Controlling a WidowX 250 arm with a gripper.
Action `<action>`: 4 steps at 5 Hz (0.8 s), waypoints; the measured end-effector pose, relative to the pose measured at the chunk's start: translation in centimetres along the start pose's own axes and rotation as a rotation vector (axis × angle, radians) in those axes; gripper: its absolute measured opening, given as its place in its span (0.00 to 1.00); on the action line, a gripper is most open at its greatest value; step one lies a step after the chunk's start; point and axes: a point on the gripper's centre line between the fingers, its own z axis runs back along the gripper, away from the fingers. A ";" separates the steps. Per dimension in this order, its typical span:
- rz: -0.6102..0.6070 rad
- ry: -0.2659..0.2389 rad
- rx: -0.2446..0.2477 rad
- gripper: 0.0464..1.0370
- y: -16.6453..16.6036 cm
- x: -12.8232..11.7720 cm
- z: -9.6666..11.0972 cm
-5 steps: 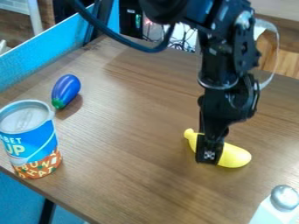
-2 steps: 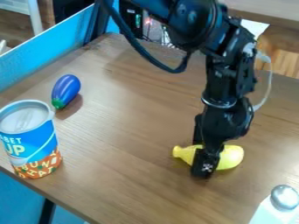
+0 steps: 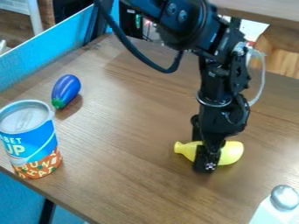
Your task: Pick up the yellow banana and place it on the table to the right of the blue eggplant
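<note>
With the squash [image 3: 233,152] on the table [image 3: 134,175] taken as centre, the can [image 3: 32,146] is placed at nine o'clock, the eggplant [image 3: 66,89] at ten, the shaker [image 3: 284,199] between four and five.

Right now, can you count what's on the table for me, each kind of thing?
Toy-like food shapes: 2, the blue-purple eggplant and the yellow squash-like one
Cans: 1, the blue and orange can
Silver-topped containers: 1
Total: 4
</note>
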 end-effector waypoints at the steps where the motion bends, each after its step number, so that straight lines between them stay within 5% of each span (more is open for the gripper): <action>1: 0.137 -0.107 -0.042 0.56 -0.8 -1.1 1.9; 2: 0.263 -0.175 -0.024 0.56 -1.0 -2.5 5.8; 3: 0.449 -0.206 0.049 0.56 0.2 -5.4 8.4; 4: 0.581 -0.140 0.128 0.56 2.1 -7.0 8.6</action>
